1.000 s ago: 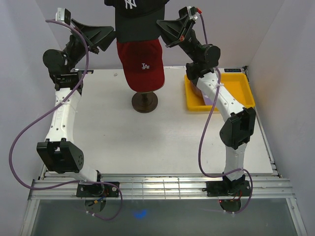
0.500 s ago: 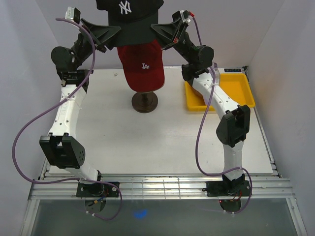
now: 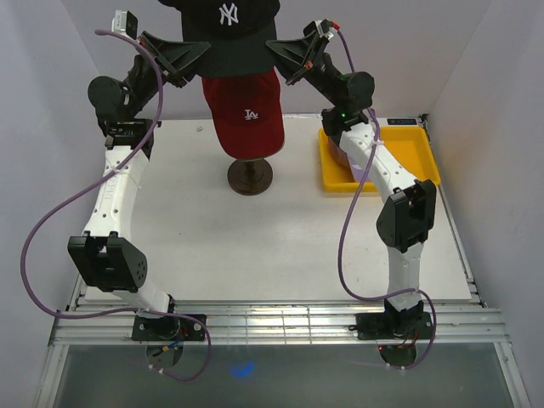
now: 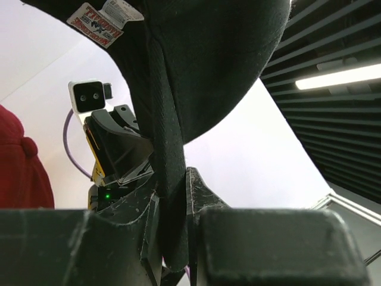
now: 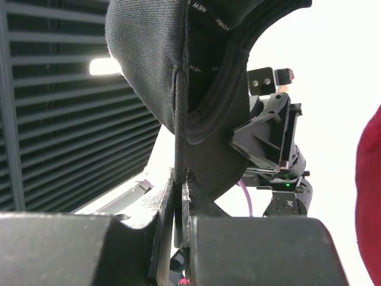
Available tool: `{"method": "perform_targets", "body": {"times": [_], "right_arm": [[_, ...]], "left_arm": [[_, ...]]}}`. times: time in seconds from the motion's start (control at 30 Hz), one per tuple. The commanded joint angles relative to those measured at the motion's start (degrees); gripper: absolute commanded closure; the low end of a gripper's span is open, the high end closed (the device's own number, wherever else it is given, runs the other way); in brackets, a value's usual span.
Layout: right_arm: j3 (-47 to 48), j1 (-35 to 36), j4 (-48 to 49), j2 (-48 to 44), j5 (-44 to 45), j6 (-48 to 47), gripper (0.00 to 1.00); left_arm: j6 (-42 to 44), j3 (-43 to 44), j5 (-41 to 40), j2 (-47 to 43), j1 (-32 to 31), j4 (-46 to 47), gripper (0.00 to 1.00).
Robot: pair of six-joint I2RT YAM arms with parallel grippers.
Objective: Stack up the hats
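top view: the black cap [image 3: 228, 34], white logo facing up, hangs in the air directly above the red cap [image 3: 246, 110], which sits over the dark round stand [image 3: 250, 176]. the left gripper [image 3: 201, 53], left of and above the red cap, is clamped on the black cap's left edge. the right gripper [image 3: 274, 45], right of and above the red cap, is clamped on the black cap's right edge. wrist views: in each, a fold of black fabric is pinched between closed fingers, with the open underside of the cap above. a yellow tray [image 3: 416, 161] lies right of the red cap.
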Motion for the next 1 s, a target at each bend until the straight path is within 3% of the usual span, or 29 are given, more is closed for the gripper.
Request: {"method": "perform_targets", "body": {"times": [0.0, 0.13, 0.4, 0.6, 0.8, 0.97], "right_arm": [[0.3, -1.2, -4.2, -4.4, -0.3, 1.7, 0.92], [1.0, -2.0, -8.7, -4.4, -0.4, 1.0, 0.92], [2.3, -2.2, -18.9, -4.6, 2.8, -1.0, 0.92], [1.6, -2.2, -22.6, -5.5, 4.4, -2.3, 0.92], [-2.7, -2.2, -21.9, -8.0, 3.5, -3.4, 0.92], [-8.5, -2.2, -19.3, -10.7, 2.2, -4.1, 0.92]], "left_arm": [[3.8, -0.1, 0.9, -0.8, -1.8, -3.0, 0.93], [3.9, 1.4, -1.1, 1.0, -2.9, -7.9, 1.0], [2.0, 4.9, -8.7, 2.6, -3.3, -19.9, 1.0], [2.2, 13.1, -12.2, 4.7, -3.7, -33.7, 1.0], [1.9, 11.5, -11.9, 3.4, -4.0, -35.5, 1.0], [1.9, 3.0, -12.9, -1.3, -4.0, -34.7, 1.0]]}}
